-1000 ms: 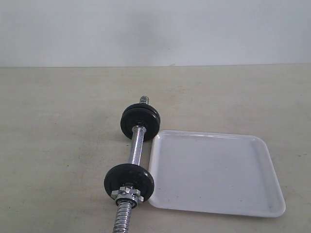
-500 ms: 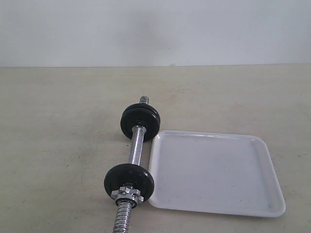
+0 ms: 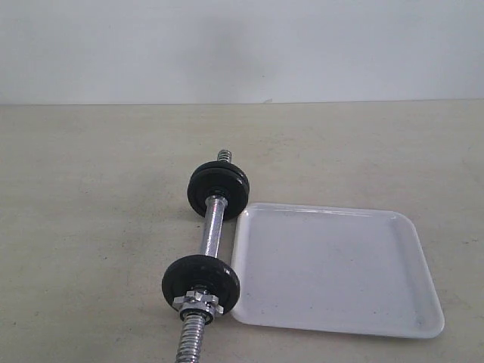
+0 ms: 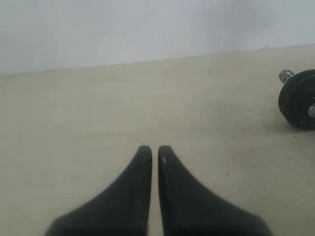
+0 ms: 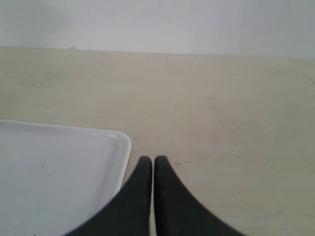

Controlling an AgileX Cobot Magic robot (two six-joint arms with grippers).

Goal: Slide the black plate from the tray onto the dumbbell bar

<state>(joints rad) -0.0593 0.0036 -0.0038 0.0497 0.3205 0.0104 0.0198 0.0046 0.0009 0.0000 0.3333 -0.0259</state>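
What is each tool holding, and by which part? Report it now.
Nothing is held. The left tool and the right tool are both shut and empty.

A plain pale grey-white wall (image 3: 242, 45) fills the back. It meets a wide beige tabletop (image 3: 91, 227) along a straight, level line, where a small dark speck (image 3: 266, 100) sits. The tabletop is matte, with faint scuffs and tiny dark flecks. In the right wrist view a thin seam (image 5: 307, 73) crosses the surface near the wall. The light is soft and even, and shadows are faint.
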